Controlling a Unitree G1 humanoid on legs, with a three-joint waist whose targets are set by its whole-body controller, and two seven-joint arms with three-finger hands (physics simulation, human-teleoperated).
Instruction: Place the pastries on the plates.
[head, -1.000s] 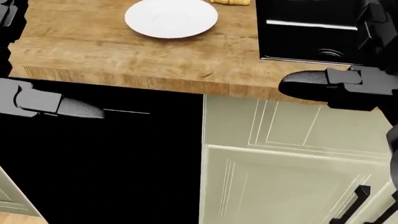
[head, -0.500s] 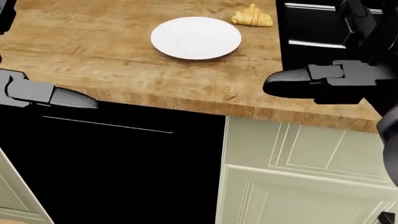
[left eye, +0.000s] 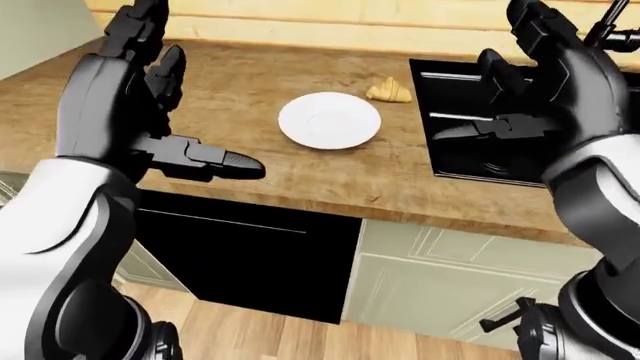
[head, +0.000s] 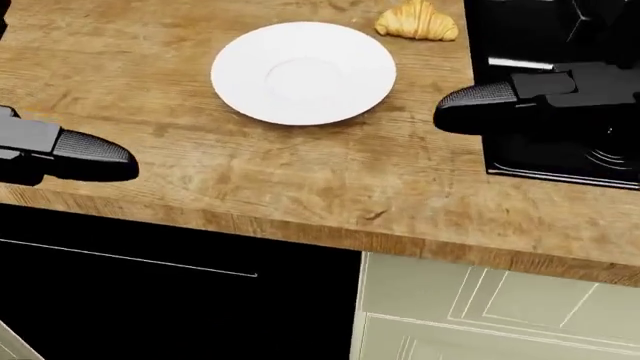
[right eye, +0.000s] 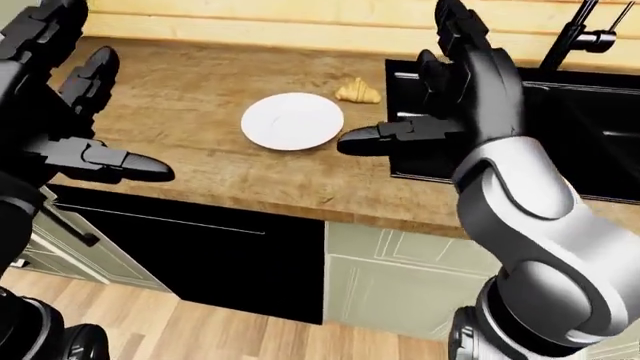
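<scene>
A white plate (head: 303, 71) lies empty on the wooden counter (head: 250, 172). A golden croissant (head: 417, 21) lies on the counter just past the plate's upper right rim, next to the black sink. My left hand (left eye: 150, 97) is open and empty, raised over the counter's left part, well left of the plate. My right hand (right eye: 450, 82) is open and empty, raised over the sink's left edge, right of the plate and the croissant. Only one thumb tip of each hand shows in the head view.
A black sink (left eye: 520, 127) is set in the counter at the right, with a dark tap (right eye: 585, 34) at its upper edge. A black appliance front (left eye: 250, 255) and pale green cupboard doors (left eye: 460, 277) stand below the counter.
The camera has moved closer to the counter: plate and croissant have slid down and grown in the head view. Both hands stay raised and open.
</scene>
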